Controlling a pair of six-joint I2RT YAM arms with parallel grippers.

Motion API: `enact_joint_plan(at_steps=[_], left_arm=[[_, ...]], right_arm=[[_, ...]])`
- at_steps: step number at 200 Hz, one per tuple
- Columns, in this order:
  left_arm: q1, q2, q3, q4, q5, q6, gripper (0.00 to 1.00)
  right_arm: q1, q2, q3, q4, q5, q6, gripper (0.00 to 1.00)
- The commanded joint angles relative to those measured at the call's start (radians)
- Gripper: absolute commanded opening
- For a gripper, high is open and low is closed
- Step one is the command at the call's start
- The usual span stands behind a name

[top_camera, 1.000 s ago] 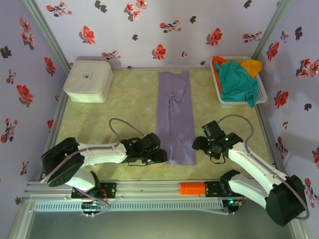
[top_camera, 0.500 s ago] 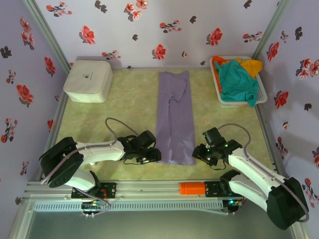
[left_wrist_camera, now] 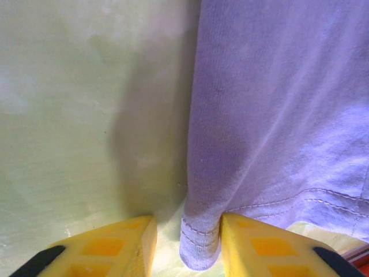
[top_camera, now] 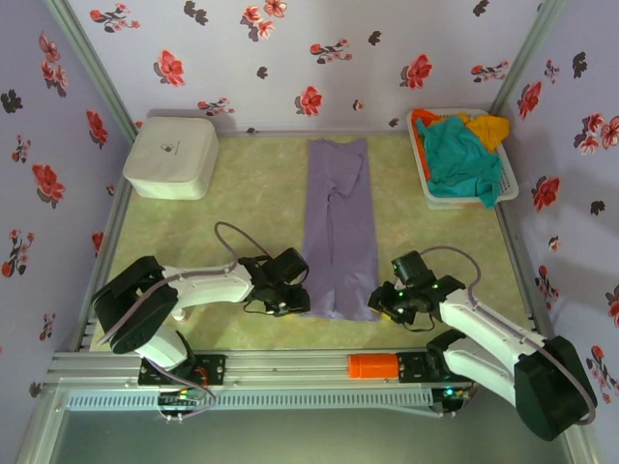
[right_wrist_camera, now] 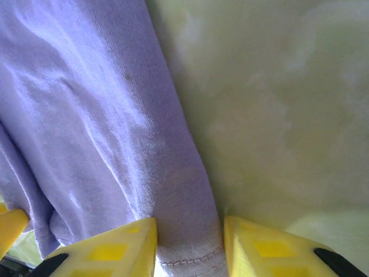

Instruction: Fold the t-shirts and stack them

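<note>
A pale lavender t-shirt [top_camera: 338,222] lies folded into a long narrow strip down the middle of the table. My left gripper [top_camera: 308,302] is low at its near left corner. In the left wrist view the hem corner [left_wrist_camera: 199,242] sits between the yellow fingers of the left gripper [left_wrist_camera: 189,242], against the right finger with a gap beside the left one. My right gripper [top_camera: 375,302] is at the near right corner. There the hem [right_wrist_camera: 190,254] fills the space between both fingers of the right gripper [right_wrist_camera: 190,245]. Teal [top_camera: 459,159], orange [top_camera: 423,121] and yellow [top_camera: 490,128] t-shirts lie heaped in a basket.
The white basket [top_camera: 511,184] stands at the back right corner. A white rounded box [top_camera: 171,158] sits at the back left. An orange cylinder [top_camera: 372,365] lies on the front rail. Flowered walls enclose the green tabletop [top_camera: 242,203] on three sides.
The right gripper has moved toward the near edge, and both grippers have come down at the shirt's near corners. Their jaws have narrowed around the hem.
</note>
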Motion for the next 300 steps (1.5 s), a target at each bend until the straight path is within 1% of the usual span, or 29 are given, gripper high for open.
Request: enact_joint_plan(at_steps=[1, 13, 64, 77, 97, 110, 120, 139, 147, 158, 166, 205, 242, 265, 284, 300], left_arm=[[-0.005, 0.067, 0.025, 0.12, 0.015, 0.037, 0.31], [-0.006, 0.077, 0.037, 0.126, 0.015, 0.04, 0.3], [-0.005, 0.094, 0.05, 0.152, 0.016, 0.041, 0.18], [-0.006, 0.095, 0.048, 0.16, 0.015, 0.037, 0.15], [-0.006, 0.098, 0.051, 0.166, 0.013, 0.038, 0.12], [-0.006, 0.099, 0.056, 0.169, 0.013, 0.039, 0.07], [-0.006, 0.098, 0.055, 0.172, 0.013, 0.037, 0.06], [-0.008, 0.094, 0.049, 0.174, 0.013, 0.025, 0.0], [-0.01, 0.09, 0.044, 0.17, 0.013, 0.021, 0.0], [-0.012, 0.084, 0.035, 0.159, 0.01, 0.014, 0.0], [-0.017, 0.078, 0.03, 0.142, 0.006, 0.008, 0.0], [-0.069, 0.013, 0.02, 0.06, -0.038, -0.022, 0.0], [-0.138, -0.064, -0.016, 0.037, -0.057, -0.11, 0.0], [-0.182, -0.134, 0.025, -0.04, -0.086, -0.134, 0.0], [-0.182, -0.183, 0.067, -0.11, -0.106, -0.125, 0.0], [-0.158, -0.206, 0.103, -0.155, -0.113, -0.094, 0.0]], right_arm=[[0.005, -0.008, -0.011, 0.0, -0.02, -0.005, 0.34], [0.005, -0.009, -0.01, -0.008, -0.021, -0.012, 0.33], [0.006, -0.04, -0.009, -0.04, -0.016, -0.031, 0.28], [0.007, -0.042, -0.013, -0.044, -0.013, -0.036, 0.24], [0.006, -0.035, -0.023, -0.041, -0.004, -0.042, 0.22], [0.006, -0.029, -0.031, -0.038, 0.001, -0.045, 0.2], [0.006, -0.025, -0.036, -0.031, 0.0, -0.046, 0.18], [0.012, -0.025, -0.042, -0.022, -0.007, -0.046, 0.12], [0.015, -0.028, -0.04, -0.026, -0.008, -0.048, 0.1], [0.019, -0.033, -0.035, -0.044, -0.007, -0.054, 0.03], [0.022, -0.044, -0.031, -0.069, 0.004, -0.055, 0.0], [0.022, -0.158, -0.003, -0.184, 0.037, -0.037, 0.0], [0.03, -0.22, 0.03, -0.288, 0.029, -0.025, 0.0], [0.035, -0.267, 0.093, -0.395, 0.048, -0.02, 0.0], [0.035, -0.295, 0.162, -0.452, 0.088, -0.013, 0.0], [0.035, -0.282, 0.22, -0.456, 0.117, -0.011, 0.0]])
